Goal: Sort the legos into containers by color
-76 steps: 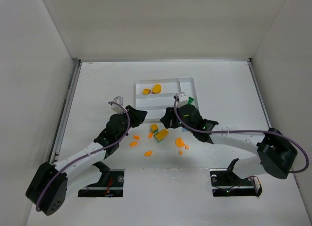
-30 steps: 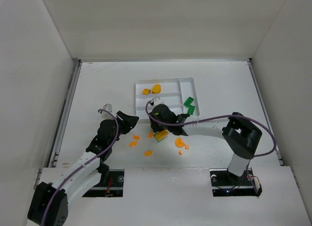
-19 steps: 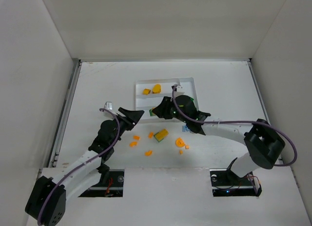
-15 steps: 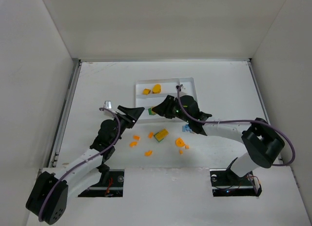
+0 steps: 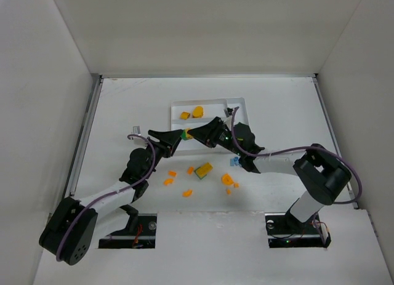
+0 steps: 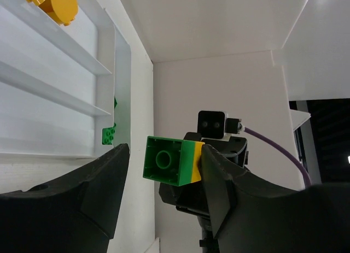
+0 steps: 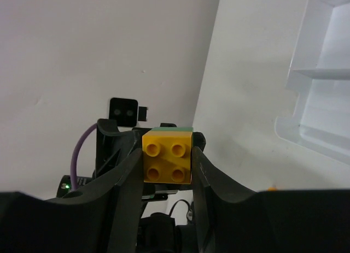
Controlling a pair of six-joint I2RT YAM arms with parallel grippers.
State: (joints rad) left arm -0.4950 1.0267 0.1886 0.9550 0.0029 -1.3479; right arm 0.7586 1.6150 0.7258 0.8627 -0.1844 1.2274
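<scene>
Two-colour stack is up in the air between my two wrists, just off the near-left corner of the shallow white plastic tray (image 5: 209,101). It's a yellow studded plastic brick (image 7: 167,157) pressed onto a green plastic brick (image 6: 163,160).

Stack axis runs gripper to gripper: green end points at my left arm, yellow end at my right.

Right gripper (image 7: 167,153): closed down on the yellow brick, both fingers flat on its sides.

Left gripper (image 6: 167,154): partly open, straddling the green end. There's a visible gap on one side and the other finger sits at the brick's edge, so I read it as not clamped yet.

My read of the next move: close left on green, then pull straight apart along that axis. Any twist risks a slip.

Tray has yellow pieces (image 5: 192,112) in the far section and small green bricks (image 6: 109,134) in the end section. Flat orange bits (image 5: 178,183) are loose on the table.
</scene>
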